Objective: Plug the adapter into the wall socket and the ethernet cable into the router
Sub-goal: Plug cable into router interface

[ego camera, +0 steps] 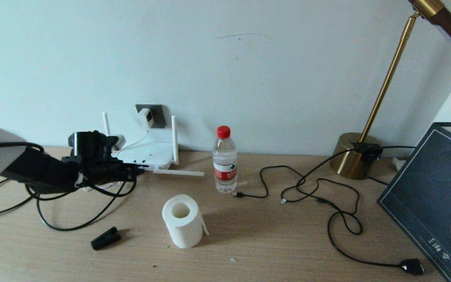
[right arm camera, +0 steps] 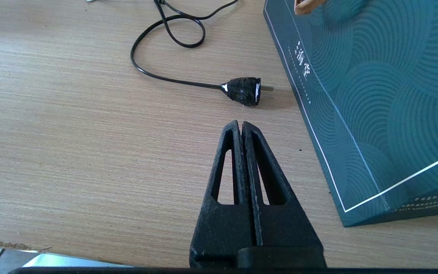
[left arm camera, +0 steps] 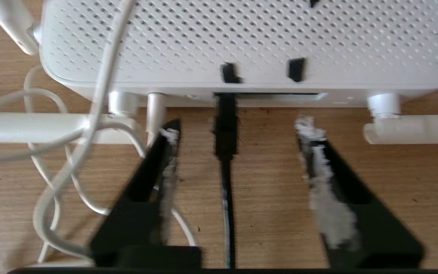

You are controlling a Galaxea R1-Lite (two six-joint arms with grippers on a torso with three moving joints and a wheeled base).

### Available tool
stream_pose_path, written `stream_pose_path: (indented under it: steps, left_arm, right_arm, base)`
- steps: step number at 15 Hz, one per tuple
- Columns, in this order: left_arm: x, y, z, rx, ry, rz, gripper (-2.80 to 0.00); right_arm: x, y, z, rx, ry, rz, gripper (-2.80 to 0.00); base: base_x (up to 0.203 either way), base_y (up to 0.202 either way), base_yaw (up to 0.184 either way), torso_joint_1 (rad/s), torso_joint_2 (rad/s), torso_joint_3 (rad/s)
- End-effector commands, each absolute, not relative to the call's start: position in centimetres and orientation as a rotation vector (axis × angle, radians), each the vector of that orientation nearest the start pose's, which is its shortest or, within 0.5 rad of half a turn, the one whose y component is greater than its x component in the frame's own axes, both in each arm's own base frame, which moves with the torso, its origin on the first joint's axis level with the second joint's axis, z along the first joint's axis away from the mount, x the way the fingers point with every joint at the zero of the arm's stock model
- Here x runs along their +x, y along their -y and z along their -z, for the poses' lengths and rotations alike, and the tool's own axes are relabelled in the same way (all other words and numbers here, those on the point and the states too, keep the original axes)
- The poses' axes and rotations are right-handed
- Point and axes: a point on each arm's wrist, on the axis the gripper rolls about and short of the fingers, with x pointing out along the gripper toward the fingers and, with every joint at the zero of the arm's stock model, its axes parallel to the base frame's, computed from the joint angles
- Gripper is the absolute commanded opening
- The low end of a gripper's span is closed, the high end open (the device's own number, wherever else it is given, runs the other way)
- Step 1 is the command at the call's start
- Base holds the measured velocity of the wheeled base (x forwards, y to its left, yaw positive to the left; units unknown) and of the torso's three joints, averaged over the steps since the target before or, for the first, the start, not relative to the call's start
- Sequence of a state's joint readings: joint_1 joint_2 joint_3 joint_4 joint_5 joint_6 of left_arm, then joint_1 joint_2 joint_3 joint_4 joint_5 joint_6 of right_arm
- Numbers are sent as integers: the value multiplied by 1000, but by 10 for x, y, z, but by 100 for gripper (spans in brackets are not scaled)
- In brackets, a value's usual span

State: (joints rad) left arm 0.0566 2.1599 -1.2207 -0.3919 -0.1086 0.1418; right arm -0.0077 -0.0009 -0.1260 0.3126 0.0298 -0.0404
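Ethernet cable (left arm camera: 225, 129) end-on into router (left arm camera: 249, 42)

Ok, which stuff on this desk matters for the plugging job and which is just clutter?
Job: adapter, socket, ethernet cable, router, left end effector.
Clutter: bottle, paper roll, lamp, black plug, box, clip.

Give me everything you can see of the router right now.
The router is a flat white box with a dotted top, lying on the wooden desk against the wall under the wall socket. Two antennas stand up; others lie flat. The black ethernet cable runs into its port edge, between the open left gripper fingers, untouched. A thin white cord crosses its top.
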Motion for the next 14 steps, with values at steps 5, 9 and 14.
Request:
stream_pose_path:
  steps: [5,9,14]
  left_arm:
    - [413,-21,-103,94,-539,90,0]
    - [412,-21,-101,93,-548,90,0]
    - [390,-12,-115,98,-540,111,0]
  right_arm:
    - [-35,-1,-78,-38,-188,-27,-280]
    - [-35,-1,-78,-38,-188,-27,-280]
    - [-35,-1,-78,-39,-188,-27,-280]
  base:
    - [0,0,0,0,0,0]
    - [0,0,0,0,0,0]
    - [0,0,0,0,0,0]
